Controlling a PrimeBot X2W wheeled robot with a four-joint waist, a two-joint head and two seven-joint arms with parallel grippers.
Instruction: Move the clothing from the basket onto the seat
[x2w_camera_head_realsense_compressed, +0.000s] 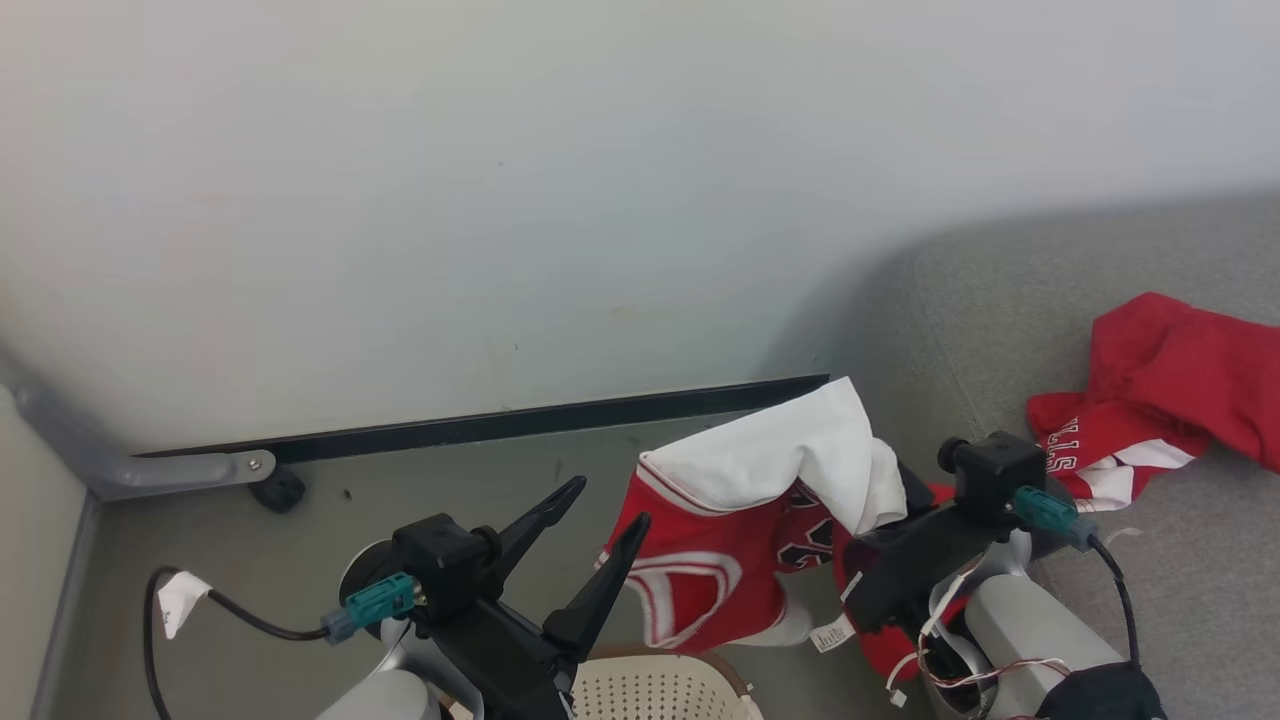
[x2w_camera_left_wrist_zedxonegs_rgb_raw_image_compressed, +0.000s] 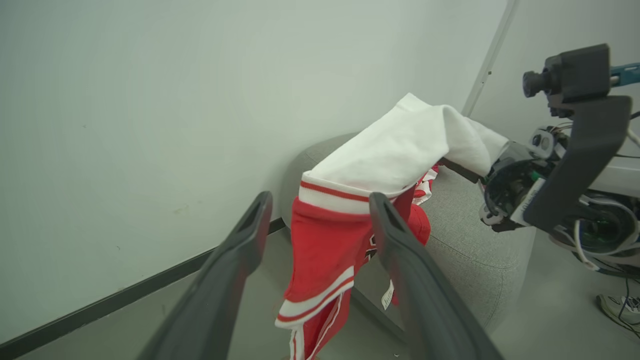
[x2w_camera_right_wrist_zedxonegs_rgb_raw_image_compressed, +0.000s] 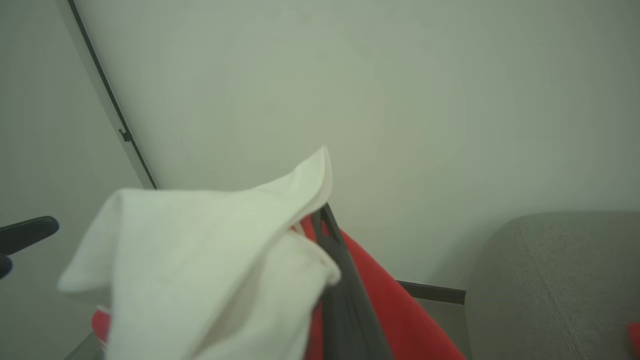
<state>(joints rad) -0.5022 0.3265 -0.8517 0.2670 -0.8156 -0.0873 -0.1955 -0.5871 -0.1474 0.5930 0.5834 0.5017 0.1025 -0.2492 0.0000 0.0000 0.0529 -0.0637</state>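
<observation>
The grey seat (x2w_camera_head_realsense_compressed: 1010, 330) fills the right of the head view, its rounded end against the wall (x2w_camera_head_realsense_compressed: 500, 180). On its cushion the lettered garment (x2w_camera_head_realsense_compressed: 1165, 390) lies crumpled, its long axis slanting from the near left to the far right, white lettering at the near end. The white-panelled garment (x2w_camera_head_realsense_compressed: 745, 500) hangs in the air off the seat's end with its long axis near upright: the white panel is draped on top and the red body points down at the floor (x2w_camera_head_realsense_compressed: 420, 480). The basket (x2w_camera_head_realsense_compressed: 655, 690) sits at the bottom edge, just below it. The right claw (x2w_camera_right_wrist_zedxonegs_rgb_raw_image_compressed: 326, 227) is clamped on this garment under the white fold. The left claw (x2w_camera_head_realsense_compressed: 608, 503) stands spread wide and empty, beside the red cloth.
</observation>
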